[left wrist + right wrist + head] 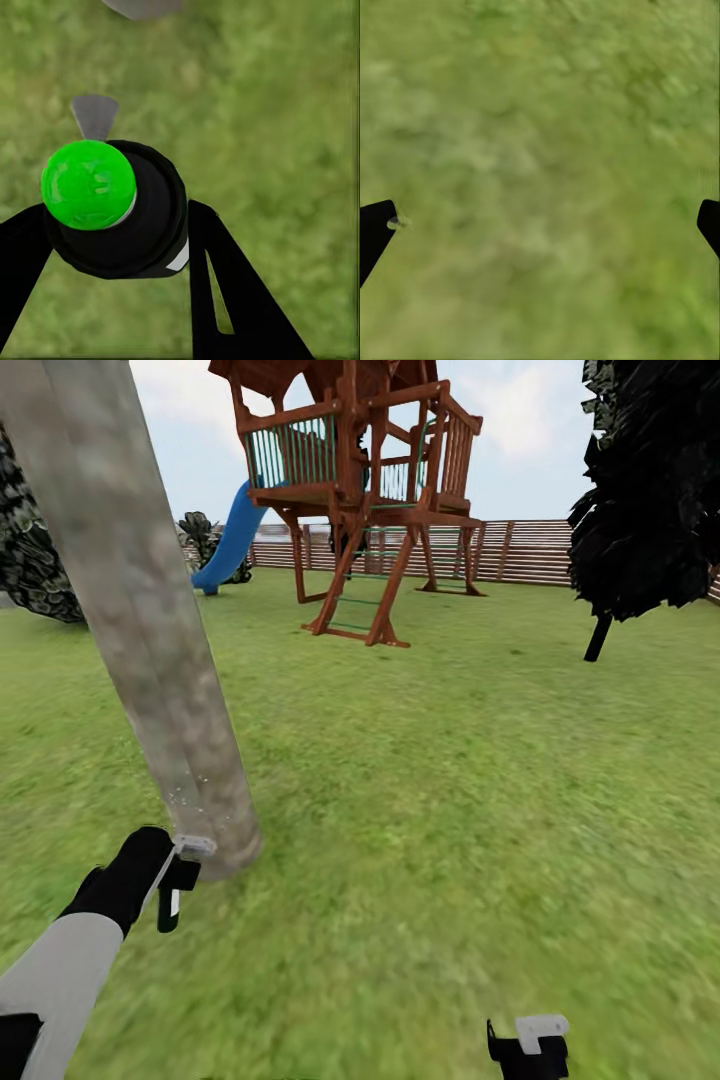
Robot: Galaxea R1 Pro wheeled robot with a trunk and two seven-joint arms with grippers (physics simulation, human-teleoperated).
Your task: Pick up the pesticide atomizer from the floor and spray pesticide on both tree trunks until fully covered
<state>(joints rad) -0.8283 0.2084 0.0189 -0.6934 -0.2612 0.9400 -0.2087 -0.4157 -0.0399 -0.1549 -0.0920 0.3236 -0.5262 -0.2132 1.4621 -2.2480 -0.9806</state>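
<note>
One tree trunk (150, 650) is dominating this garden scene, a thick pale column leaning across the lawn (450, 780), and the robot's left gripper (178, 880) is working right at its base. In the left wrist view that gripper (112, 247) is clamping the pesticide atomizer (112, 210), its black fingers (232, 292) closing on either side of the dark body beneath a bright green cap (88, 184), with the grey nozzle (94, 116) pointing outward. Faint pale specks (185, 795) are hanging against the bark just above the gripper, which suggests spray is reaching the lowest part of the trunk; holding the bottle this close and low looks meant to coat the foot of the column. How much of the trunk is covered cannot be told. Further from the trunk, the right gripper (528, 1045) is idling over grass, its fingertips (375, 232) spread wide and carrying nothing. Beyond the trunk, a wooden play tower (360, 490) with a blue slide (232, 540) is standing before the slatted fence (520, 550).
</note>
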